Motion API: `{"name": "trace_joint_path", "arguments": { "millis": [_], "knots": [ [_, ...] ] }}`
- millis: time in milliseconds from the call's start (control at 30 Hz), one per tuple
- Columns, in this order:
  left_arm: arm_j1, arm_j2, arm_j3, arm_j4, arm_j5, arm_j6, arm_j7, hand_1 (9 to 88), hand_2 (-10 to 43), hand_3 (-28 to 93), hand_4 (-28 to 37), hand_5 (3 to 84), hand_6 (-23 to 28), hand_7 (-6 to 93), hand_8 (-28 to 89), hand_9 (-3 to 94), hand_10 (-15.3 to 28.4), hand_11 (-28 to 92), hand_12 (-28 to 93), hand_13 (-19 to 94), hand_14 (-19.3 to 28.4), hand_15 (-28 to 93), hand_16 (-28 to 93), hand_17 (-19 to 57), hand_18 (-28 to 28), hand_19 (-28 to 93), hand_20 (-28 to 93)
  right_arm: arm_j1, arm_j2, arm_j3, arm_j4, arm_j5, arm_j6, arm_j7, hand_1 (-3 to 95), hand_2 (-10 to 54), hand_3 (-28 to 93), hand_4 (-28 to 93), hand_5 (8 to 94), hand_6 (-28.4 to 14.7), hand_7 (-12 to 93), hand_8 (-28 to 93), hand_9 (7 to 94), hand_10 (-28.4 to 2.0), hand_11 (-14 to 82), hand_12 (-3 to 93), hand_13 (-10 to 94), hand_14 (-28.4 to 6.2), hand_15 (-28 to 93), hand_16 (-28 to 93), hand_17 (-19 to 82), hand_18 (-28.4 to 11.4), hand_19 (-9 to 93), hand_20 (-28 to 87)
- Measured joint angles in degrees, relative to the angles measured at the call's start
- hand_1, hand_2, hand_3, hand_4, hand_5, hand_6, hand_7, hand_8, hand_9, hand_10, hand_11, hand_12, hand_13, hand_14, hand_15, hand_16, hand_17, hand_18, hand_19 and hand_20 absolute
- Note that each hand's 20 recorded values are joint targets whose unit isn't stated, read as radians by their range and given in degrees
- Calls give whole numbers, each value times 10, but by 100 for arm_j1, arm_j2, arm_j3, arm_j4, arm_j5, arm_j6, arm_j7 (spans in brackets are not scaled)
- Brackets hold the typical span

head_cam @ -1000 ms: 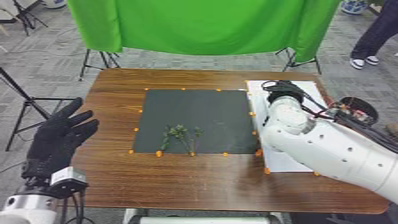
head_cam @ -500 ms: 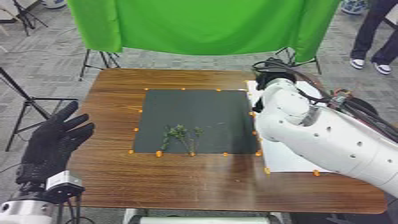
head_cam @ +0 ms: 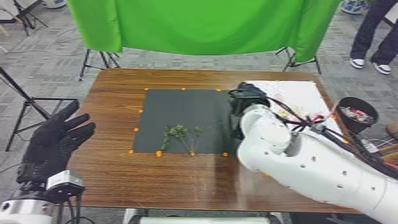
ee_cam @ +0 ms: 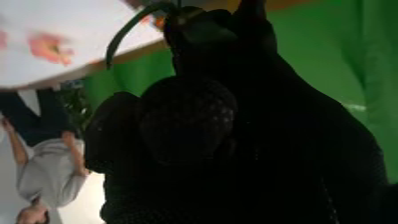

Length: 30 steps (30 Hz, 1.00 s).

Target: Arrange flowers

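**Slender green leaf (ee_cam: 122,37) pinched in my black-gloved right hand (head_cam: 248,94)**

I hold it at my fingertips, by the dark grey mat's (head_cam: 182,112) right edge. Green leafy stems (head_cam: 178,134) lie on its near part. My black-gloved left hand (head_cam: 55,140) is spread, left of the brown wooden table (head_cam: 178,185).

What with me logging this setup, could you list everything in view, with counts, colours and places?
Table: one, brown, centre
Mat: one, dark grey, on the table
Sprigs: a few, green, near edge of the mat
White sheet: one, right of the mat
Blossoms: at least one, pink-orange, over the white sheet
Long leaf: one, green, in the right hand
Orange markers: several, around the mat
Bin: one, black, right of the table
Cloth: one, green, behind the table
Arms: two, white
Hands: two, black; left beside the table, right by the mat's right edge
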<state>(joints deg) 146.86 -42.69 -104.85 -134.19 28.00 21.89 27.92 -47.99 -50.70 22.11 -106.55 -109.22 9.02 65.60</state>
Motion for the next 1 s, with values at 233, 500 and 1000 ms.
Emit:
{"name": "trace_joint_path", "arguments": {
  "millis": [233, 500, 1000],
  "knots": [
    [-16, 6, 0, 7, 5, -3, -32, 302, 62, 642, -197, 357, 90, 89, -73, 305, 190, 256, 117, 201, 266, 542, -111, -71, 269, 521, 32, -203, -10, -126, -149, -8, -65, 10, 586, -82, 764, -283, 844, -62, 180, 219, 937, -110, 303, 200, 931, -27, 583, 182, 669, -121, 932, 304],
    [-42, 44, 29, 14, -1, -3, -22, 302, 62, 642, -197, 357, 90, 90, -73, 305, 189, 257, 117, 200, 265, 542, -111, -71, 268, 521, 31, -346, -44, -253, -199, 43, -222, -4, 586, -81, 764, -283, 843, -61, 180, 217, 937, -110, 297, 201, 930, -32, 578, 182, 666, -125, 932, 298],
    [-49, 119, 35, 17, -60, 7, 19, 303, 62, 643, -197, 358, 90, 89, -73, 305, 190, 255, 116, 200, 266, 542, -111, -71, 268, 520, 32, -563, -120, -354, -337, 99, -463, -20, 584, -83, 763, -283, 844, -58, 180, 204, 937, -111, 296, 199, 933, -33, 572, 183, 665, -129, 932, 293]
  ]
}}
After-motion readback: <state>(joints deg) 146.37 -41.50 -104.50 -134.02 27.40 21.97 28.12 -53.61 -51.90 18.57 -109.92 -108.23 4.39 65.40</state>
